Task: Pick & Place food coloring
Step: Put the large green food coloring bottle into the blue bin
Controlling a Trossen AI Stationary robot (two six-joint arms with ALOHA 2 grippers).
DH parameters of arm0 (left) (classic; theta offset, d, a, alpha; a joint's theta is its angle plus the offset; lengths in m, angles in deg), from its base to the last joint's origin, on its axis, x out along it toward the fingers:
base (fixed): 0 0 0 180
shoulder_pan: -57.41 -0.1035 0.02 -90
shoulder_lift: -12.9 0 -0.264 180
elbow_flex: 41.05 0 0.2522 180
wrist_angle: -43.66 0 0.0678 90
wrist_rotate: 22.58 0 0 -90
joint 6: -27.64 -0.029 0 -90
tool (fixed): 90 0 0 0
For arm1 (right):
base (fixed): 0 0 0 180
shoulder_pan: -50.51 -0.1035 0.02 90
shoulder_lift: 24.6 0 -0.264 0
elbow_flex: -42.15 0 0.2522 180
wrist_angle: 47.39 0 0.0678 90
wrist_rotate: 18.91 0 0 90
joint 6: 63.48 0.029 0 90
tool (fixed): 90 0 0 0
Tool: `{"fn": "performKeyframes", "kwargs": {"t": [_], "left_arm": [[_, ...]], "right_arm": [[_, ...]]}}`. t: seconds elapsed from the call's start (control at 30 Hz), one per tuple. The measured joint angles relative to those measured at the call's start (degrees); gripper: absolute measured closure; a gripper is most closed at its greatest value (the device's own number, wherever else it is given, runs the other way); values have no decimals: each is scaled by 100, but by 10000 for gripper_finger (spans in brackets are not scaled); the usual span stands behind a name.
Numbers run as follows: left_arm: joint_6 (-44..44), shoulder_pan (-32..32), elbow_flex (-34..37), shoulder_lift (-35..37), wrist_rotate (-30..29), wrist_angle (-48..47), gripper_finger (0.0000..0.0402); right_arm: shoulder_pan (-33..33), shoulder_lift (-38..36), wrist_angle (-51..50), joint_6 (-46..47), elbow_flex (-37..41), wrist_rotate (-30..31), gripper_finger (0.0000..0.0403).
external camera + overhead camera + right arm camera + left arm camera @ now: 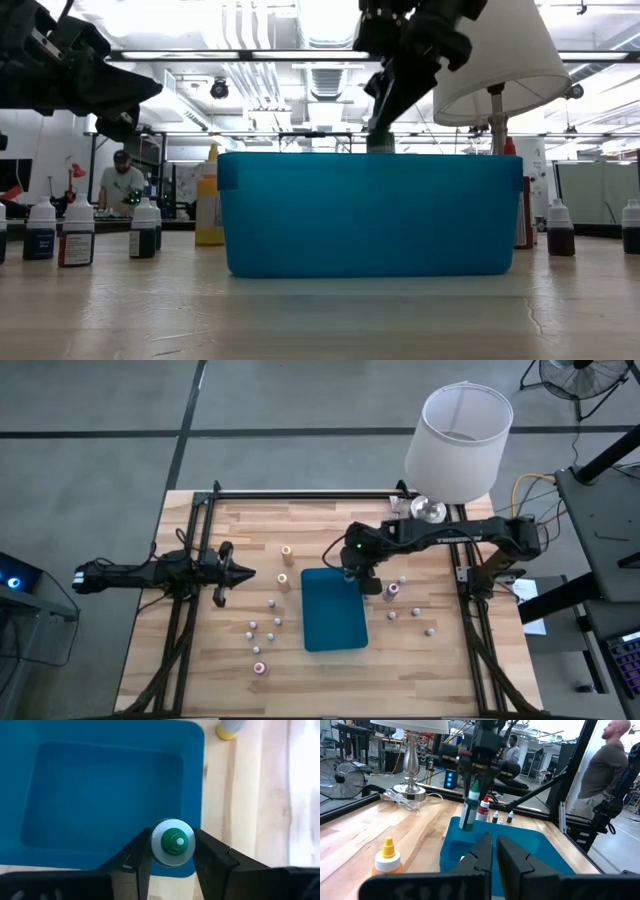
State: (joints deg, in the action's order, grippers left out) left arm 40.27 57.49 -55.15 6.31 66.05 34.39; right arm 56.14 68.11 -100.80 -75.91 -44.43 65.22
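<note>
The right gripper [172, 851], clamped on a green-capped bottle [172, 842], hangs above the teal tray [60, 795] rim; early release risks a spill outside

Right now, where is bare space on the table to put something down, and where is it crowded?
The teal tray is empty inside; the right gripper holds a green-topped bottle over its corner. The wood between the shut left gripper and the table's rear edge is bare. It is crowded left of the tray with small bottles, and right of it.
</note>
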Motion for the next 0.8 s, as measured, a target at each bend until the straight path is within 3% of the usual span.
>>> {"fn": "performKeyframes", "kwargs": {"t": [0.8], "left_arm": [[1, 1, 0, 0, 2, -37, 402]], "right_arm": [[0, -188, 1677, 390, 1543, 197, 294]]}}
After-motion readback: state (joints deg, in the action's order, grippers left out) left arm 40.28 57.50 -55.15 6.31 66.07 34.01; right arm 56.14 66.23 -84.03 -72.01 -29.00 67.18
